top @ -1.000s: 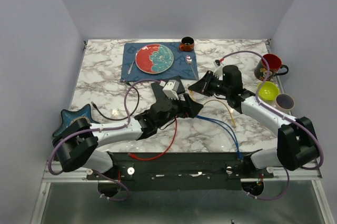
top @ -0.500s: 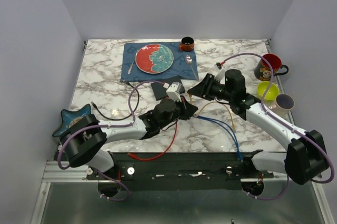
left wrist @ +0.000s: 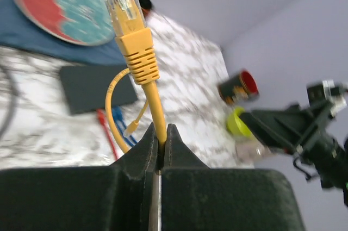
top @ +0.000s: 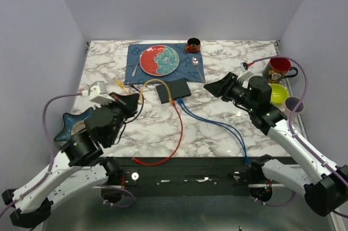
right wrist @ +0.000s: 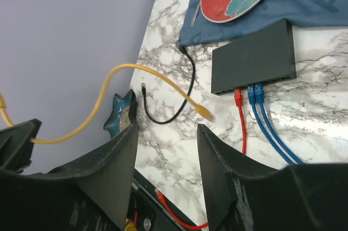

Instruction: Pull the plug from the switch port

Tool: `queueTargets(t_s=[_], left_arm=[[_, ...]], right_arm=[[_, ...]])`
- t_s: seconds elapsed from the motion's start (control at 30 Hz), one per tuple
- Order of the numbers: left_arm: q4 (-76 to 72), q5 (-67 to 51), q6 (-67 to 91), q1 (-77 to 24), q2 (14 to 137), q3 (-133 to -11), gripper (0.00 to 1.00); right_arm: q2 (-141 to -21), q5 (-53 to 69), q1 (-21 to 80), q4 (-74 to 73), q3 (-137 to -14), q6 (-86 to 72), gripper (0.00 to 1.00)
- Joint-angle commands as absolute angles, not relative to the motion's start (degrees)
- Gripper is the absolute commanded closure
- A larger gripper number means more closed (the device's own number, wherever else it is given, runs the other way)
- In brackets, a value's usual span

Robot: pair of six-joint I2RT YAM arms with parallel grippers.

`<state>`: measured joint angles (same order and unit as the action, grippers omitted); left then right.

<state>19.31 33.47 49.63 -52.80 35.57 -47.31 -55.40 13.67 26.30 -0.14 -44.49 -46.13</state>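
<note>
The left gripper [left wrist: 161,133] has its fingers pressed together on the yellow cable [left wrist: 153,103], pinching it just below the strain boot. The yellow plug [left wrist: 126,2] stands clear above the fingertips, its clip end in open air and in no socket. From that pinch the cable loops out over the marble table [top: 109,73] towards the switch [top: 173,89]. Its far end [right wrist: 205,113] hangs loose in the air above the marble, in no socket.

The switch sits flat near the table's middle, against the near edge of the blue placemat [top: 133,68]. From the left gripper it lies off to the right and a little further from the arm bases. Its long axis runs roughly across the table, slightly skewed, with the socket row on the long edge facing the arm bases. The red plug [right wrist: 238,98] and the two blue plugs [right wrist: 254,94] are seated there.

The right gripper [right wrist: 167,133] hangs spread and empty, pointing at the switch from the right, and looks the nearer of the two. Since both yellow ends appear free, I judge the pull done, so any further extraction would fall more naturally to the right arm.
</note>
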Motion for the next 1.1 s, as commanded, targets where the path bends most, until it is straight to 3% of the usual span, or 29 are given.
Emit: queueTargets(t_s=[0.0,0.27,0.53,0.57,0.63,0.67,0.73,0.93,1.07], left_arm=[[46.2,55.9,57.3,-48.6,28.7,-48.2,1.0],[52.3,58.5,56.8,-38.0,29.4,-49.3,1.0],[43.5,30.0,51.3,-13.6,43.9,-43.6,1.0],[40.3,27.9,49.5,-10.7,44.0,-42.9,0.93],[37.4,23.5,47.6,-3.0,46.4,-41.8,0.57],[36.1,19.1,46.9,-0.6,47.7,-42.2,0.24],[36.4,15.7,45.3,4.9,52.5,-45.4,0.01],[36.0,11.4,43.8,4.6,54.2,-53.6,0.01],[21.1,0.1,49.1,-2.9,51.3,-46.7,0.01]], right_arm=[[-57.8,12.9,26.6,-2.4,-41.8,-47.4,0.45],[-59.9,14.7,26.6,-0.5,-39.1,-48.2,0.46],[-60.0,14.7,26.6,-0.6,-39.2,-46.3,0.46],[-59.9,14.7,26.6,-0.6,-38.9,-46.2,0.46],[-60.6,14.7,26.6,-0.6,-38.8,-46.1,0.46],[-61.1,14.7,26.6,-0.6,-38.8,-46.1,0.46],[-62.7,15.6,26.6,-0.5,-39.3,-45.8,0.46],[-66.8,16.7,26.6,1.3,-41.3,-43.9,0.46],[-73.3,18.9,26.6,2.3,-43.7,-43.1,0.46]])
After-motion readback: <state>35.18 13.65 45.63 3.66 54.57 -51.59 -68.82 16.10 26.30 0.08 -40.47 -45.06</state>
